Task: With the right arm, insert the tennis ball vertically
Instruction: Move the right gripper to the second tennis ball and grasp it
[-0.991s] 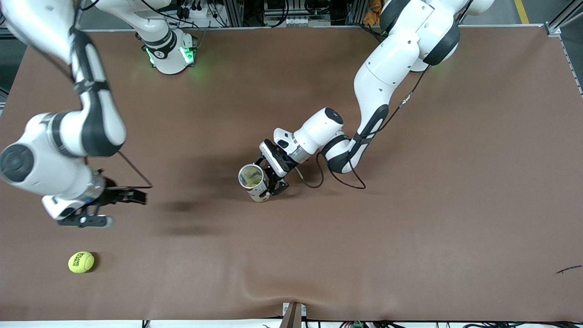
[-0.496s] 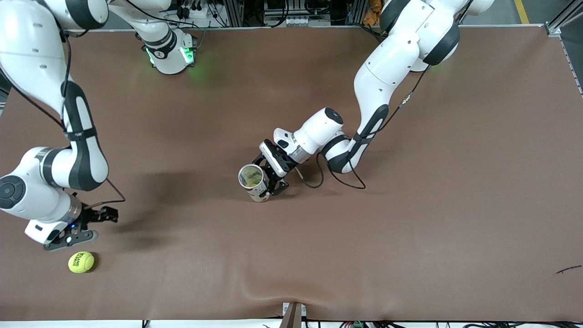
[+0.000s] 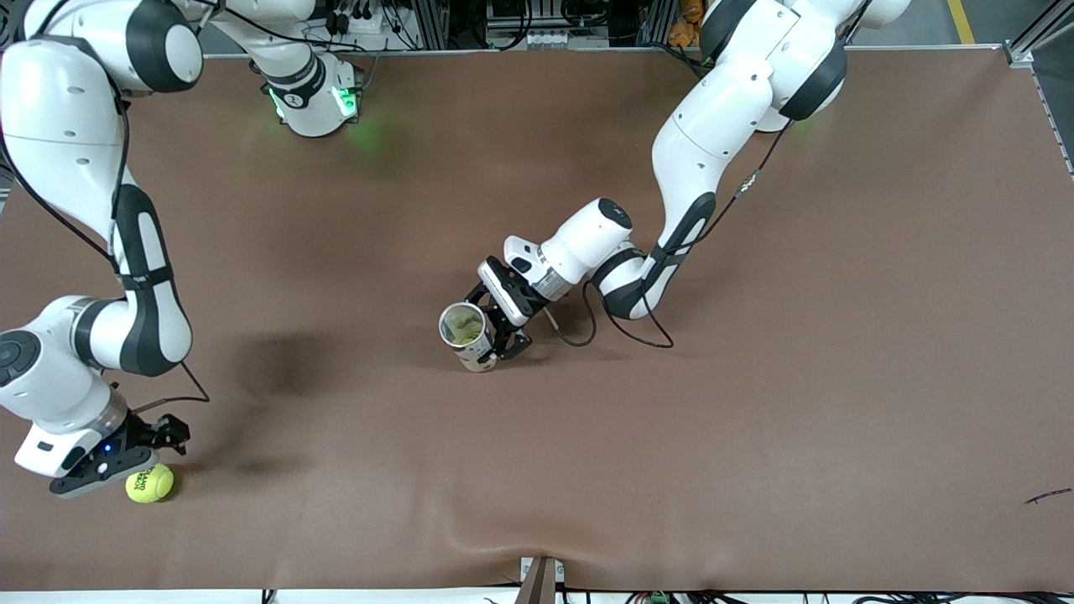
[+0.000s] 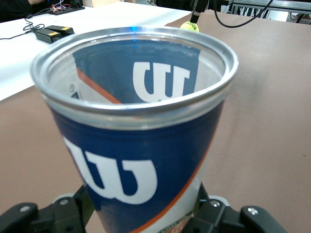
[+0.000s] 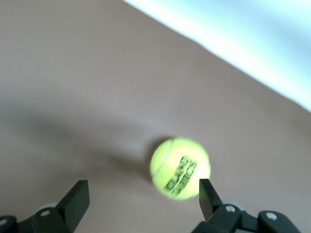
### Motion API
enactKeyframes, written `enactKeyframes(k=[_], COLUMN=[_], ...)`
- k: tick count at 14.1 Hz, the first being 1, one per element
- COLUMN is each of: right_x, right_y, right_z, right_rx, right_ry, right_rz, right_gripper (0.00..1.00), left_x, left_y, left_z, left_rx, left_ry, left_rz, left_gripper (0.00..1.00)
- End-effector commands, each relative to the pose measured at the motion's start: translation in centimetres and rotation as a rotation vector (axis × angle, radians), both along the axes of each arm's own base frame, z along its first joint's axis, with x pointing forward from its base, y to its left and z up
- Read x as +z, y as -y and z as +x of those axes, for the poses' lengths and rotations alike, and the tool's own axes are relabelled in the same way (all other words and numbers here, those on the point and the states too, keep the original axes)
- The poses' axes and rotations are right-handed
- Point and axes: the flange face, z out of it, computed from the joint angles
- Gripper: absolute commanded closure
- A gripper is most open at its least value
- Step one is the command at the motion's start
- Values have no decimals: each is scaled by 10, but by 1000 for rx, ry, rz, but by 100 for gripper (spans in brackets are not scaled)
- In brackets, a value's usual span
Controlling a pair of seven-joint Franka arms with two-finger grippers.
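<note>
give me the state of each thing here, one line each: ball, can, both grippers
tennis ball: lying loose on the brown table mat toward the right arm's end, not gripped
ball can: upright near the table's middle, lid off, mouth open, no ball seen inside
left gripper: shut on the ball can, holding it upright
right gripper: open, low beside the tennis ball, not gripping it

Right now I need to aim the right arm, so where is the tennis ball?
The tennis ball lies on the brown table at the right arm's end, near the front camera's edge, just beside the open right gripper.
</note>
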Motion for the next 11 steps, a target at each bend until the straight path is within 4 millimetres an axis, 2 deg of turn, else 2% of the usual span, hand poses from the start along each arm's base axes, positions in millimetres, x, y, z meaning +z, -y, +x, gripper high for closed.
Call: enactKeyframes(k=[1,3,8,11], right_x=[-30,-44,-72,-76], right_y=[19,29,38,42], right_z=[13,12,7,5], right_rx=[60,72,52,45], right_ry=[119,170,189,199], right_rz=[-45,-66,-63,-62], right_gripper=[0,0,0,0], left_x=[5,7,10,13], left_y=[2,1,1,-3], left_z=[1,2,3,8], left_rx=[-9,-10,-13,-16], left_ry=[20,25,34,53], left_rz=[8,8,9,12], left_gripper=[21,20,20,21])
